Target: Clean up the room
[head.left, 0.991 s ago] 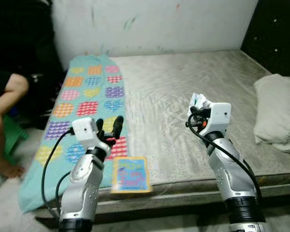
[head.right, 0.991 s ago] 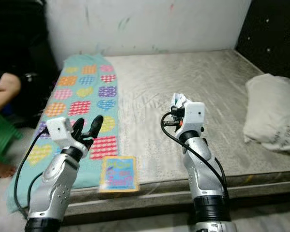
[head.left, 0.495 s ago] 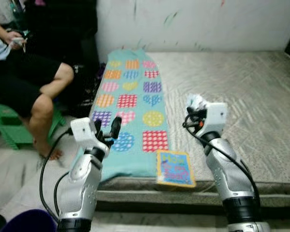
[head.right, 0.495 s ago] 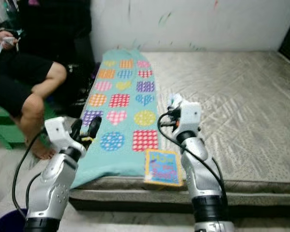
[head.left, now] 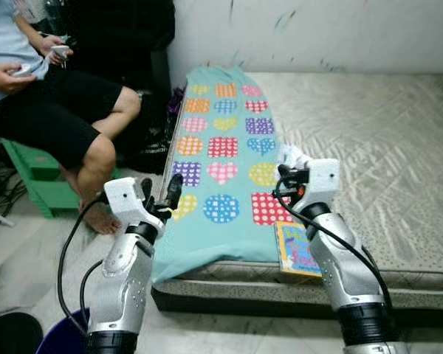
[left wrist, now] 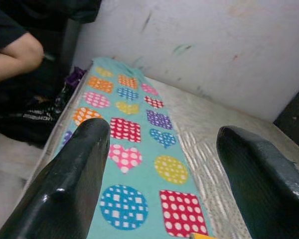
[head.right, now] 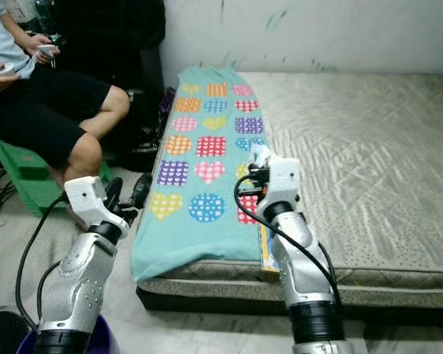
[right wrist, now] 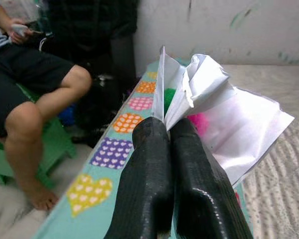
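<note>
A crumpled paper [right wrist: 209,104] is sticking out from the right gripper [right wrist: 177,144], whose fingers are pinching it tight above the bed's [head.left: 399,147] front edge. The left gripper [head.left: 161,198] is hovering wide open, holding nothing, beside the bed's left edge.

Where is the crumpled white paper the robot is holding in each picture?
Left eye view: crumpled white paper at the right end effector, above the teal blanket.
Right eye view: the same spot, by the blanket's edge.
Left wrist view: paper absent; blanket ahead.
Right wrist view: centre, pinched between fingers.
Shared landmark: the teal blanket.
</note>
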### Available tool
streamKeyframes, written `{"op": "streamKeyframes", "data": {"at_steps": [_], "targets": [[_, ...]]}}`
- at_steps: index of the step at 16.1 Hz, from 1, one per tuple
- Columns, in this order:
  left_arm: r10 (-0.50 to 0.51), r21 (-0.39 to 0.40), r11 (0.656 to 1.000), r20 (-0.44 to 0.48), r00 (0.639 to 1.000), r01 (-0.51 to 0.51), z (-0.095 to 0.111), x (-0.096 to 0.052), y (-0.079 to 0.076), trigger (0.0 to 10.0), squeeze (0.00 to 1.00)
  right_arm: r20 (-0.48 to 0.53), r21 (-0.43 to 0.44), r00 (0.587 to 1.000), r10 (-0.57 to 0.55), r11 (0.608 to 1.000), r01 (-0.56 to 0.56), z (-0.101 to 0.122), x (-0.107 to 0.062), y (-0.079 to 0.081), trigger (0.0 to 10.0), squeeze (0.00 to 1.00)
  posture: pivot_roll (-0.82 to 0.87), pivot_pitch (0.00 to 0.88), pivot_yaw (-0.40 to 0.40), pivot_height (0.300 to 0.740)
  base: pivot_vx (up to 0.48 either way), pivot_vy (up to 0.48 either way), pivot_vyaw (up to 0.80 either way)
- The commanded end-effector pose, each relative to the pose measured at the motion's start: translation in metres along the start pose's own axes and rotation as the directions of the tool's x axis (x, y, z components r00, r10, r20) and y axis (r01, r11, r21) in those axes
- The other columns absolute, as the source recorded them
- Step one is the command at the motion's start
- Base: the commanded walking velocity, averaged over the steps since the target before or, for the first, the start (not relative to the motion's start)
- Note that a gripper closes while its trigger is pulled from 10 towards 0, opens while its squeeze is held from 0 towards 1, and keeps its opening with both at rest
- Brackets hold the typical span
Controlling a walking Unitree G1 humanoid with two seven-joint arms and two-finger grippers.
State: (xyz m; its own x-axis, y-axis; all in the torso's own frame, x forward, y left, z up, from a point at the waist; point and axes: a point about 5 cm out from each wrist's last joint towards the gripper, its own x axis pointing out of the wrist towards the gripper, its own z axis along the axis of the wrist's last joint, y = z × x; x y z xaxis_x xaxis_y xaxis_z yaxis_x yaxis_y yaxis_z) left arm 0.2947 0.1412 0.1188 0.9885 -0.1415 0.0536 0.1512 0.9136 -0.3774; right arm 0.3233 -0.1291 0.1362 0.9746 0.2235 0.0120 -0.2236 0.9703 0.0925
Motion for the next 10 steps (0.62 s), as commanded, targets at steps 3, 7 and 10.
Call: {"op": "streamKeyframes", "data": {"at_steps": [3, 7, 10], "targets": [[0.017, 0.015, 1.0, 0.005, 1.0, -0.017, 0.0016, 0.0006, 0.0013, 10.0, 0.0, 0.025, -0.009, 0.999, 0.025, 1.0, -0.025, 0.0069, 0.0006, 0.0039, 10.0, 0.0, -0.01, 0.0, 0.028, 0.74, 0.0, 0.0, 0.0], [0.022, 0.016, 1.0, 0.005, 1.0, -0.022, 0.0012, 0.0009, 0.0008, 10.0, 0.0, 0.035, -0.031, 0.998, 0.047, 0.998, -0.046, 0.0089, 0.0, 0.0069, 10.0, 0.0, -0.01, 0.008, 0.026, 0.74, 0.0, 0.0, 0.7], [0.027, 0.015, 1.0, 0.01, 1.0, -0.027, 0.0022, 0.001, 0.0006, 10.0, 0.0, 0.034, -0.032, 0.998, 0.055, 0.998, -0.054, 0.0089, 0.0003, 0.0095, 10.0, 0.0, -0.01, 0.013, 0.022, 0.74, 0.0, 0.0, 0.8]]}}
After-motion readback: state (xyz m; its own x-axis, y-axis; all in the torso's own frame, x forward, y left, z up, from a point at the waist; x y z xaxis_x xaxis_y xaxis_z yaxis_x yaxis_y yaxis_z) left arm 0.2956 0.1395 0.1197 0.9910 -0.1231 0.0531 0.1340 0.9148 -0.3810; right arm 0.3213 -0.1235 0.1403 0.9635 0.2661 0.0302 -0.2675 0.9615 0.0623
